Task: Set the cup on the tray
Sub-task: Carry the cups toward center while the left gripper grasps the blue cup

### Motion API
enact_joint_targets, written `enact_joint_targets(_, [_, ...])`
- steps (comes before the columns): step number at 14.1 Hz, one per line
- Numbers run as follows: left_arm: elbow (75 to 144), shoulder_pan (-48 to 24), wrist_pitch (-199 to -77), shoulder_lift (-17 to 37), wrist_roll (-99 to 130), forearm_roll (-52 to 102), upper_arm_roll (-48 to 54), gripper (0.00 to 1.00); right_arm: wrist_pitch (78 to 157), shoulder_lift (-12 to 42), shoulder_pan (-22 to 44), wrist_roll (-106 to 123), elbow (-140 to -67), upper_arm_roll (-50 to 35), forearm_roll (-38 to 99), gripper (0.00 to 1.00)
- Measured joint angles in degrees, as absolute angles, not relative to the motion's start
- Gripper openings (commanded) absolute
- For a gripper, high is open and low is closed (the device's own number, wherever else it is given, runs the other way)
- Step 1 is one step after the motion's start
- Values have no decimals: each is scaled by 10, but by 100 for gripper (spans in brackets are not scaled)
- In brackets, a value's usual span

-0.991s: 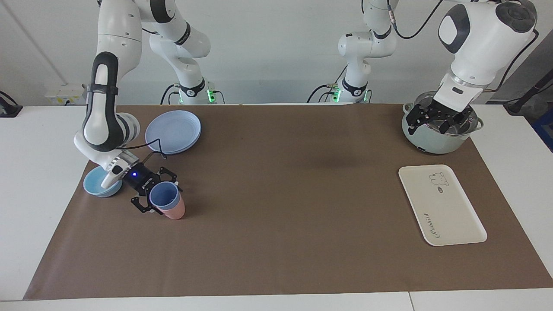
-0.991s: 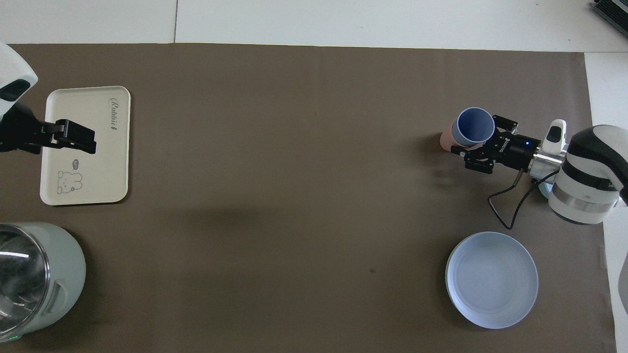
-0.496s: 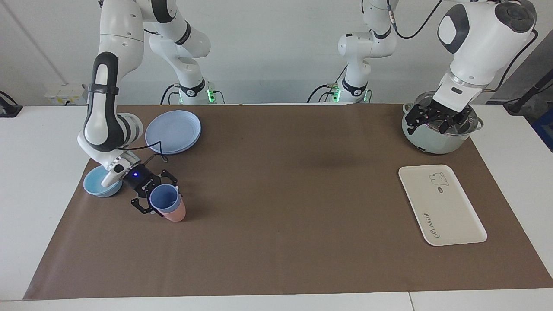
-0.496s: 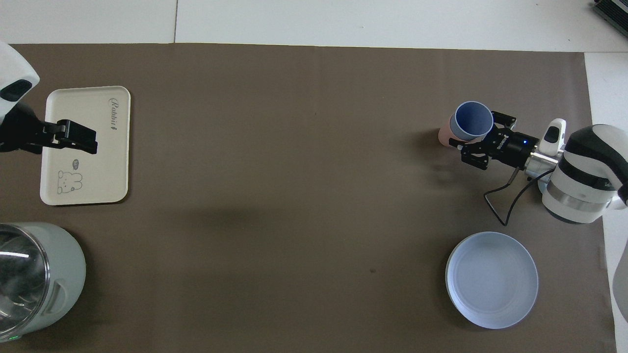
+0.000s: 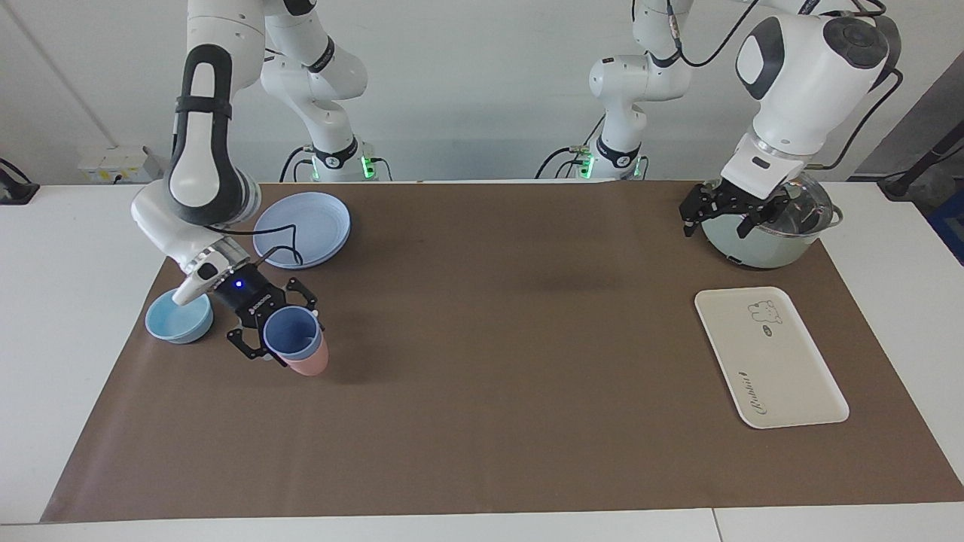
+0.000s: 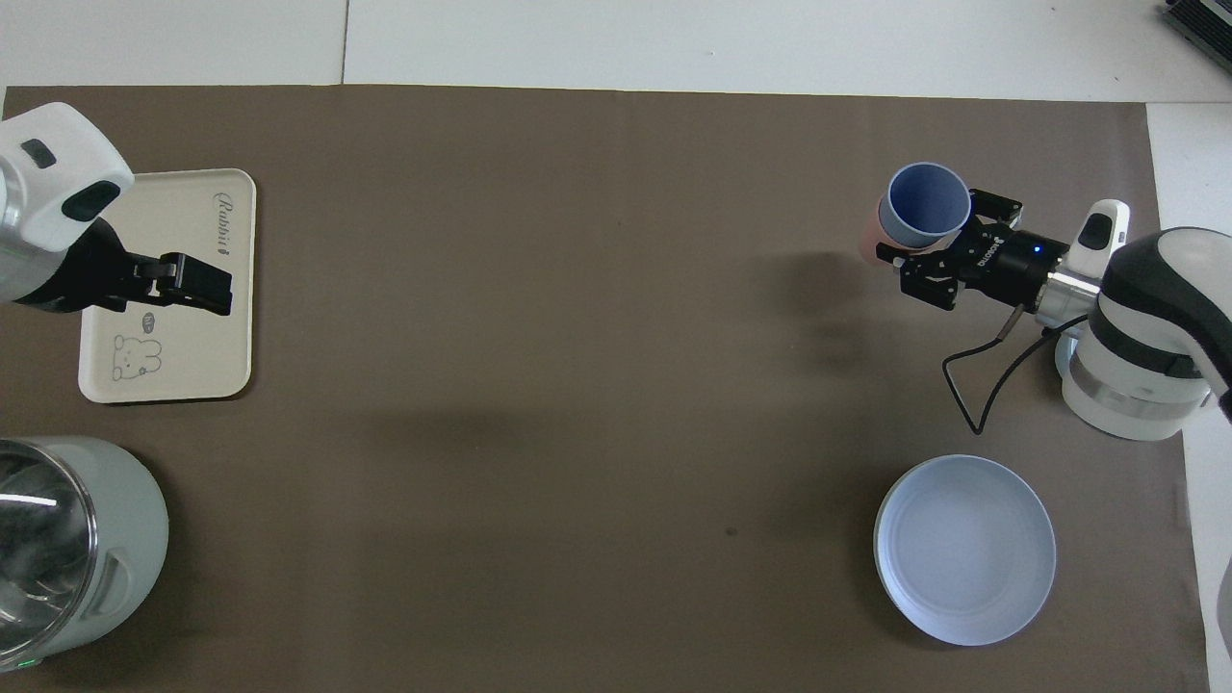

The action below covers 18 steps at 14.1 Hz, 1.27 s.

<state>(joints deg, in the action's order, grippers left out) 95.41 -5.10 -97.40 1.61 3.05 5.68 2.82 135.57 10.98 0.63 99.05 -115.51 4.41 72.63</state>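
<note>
The periwinkle-blue cup (image 5: 288,333) sits nested in a pink tumbler (image 5: 310,364). My right gripper (image 5: 273,342) is shut on this pair and holds it tilted a little above the mat, beside the low light-blue bowl (image 5: 178,319). The overhead view shows the cup (image 6: 926,200), the pink tumbler (image 6: 868,231) and the right gripper (image 6: 919,255), with their shadow apart on the mat. The cream tray (image 5: 768,357) lies flat at the left arm's end and holds nothing. My left gripper (image 5: 723,218) is open in the air by the pot, and the overhead view shows it (image 6: 197,286) over the tray (image 6: 226,356).
A pale green pot (image 5: 764,241) stands at the left arm's end, nearer to the robots than the tray. A round blue plate (image 5: 301,229) lies at the right arm's end, nearer to the robots than the bowl. Brown mat (image 5: 489,361) covers the table.
My right gripper has risen with the nested cups, lifting them off the mat. My left gripper has moved off the pot toward the middle of the table.
</note>
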Motion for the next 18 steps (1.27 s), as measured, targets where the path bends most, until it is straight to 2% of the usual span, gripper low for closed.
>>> enact_joint_targets(3, [965, -63, -1037, 15, 84, 171, 29, 100, 1352, 64, 14, 849, -1152, 43, 585, 0])
enact_joint_targets(7, [978, -130, -1152, 32, 178, 286, 30, 99, 1352, 14, 96, 606, -1140, 40, 374, 0])
enact_joint_targets(13, [979, -259, -1360, 91, 291, 385, 32, 85, 1349, 7, 221, 385, -1126, 37, 150, 0])
enact_joint_targets(15, [979, -299, -1416, 110, 313, 386, 32, 78, 1326, 8, 243, 359, -1117, 37, 104, 0])
enact_joint_targets(16, [979, -312, -1431, 117, 317, 387, 32, 69, 1307, 9, 250, 347, -1106, 37, 82, 0])
enact_joint_targets(18, [979, -327, -1440, 122, 321, 387, 31, 66, 1282, 10, 257, 338, -1088, 37, 59, 0])
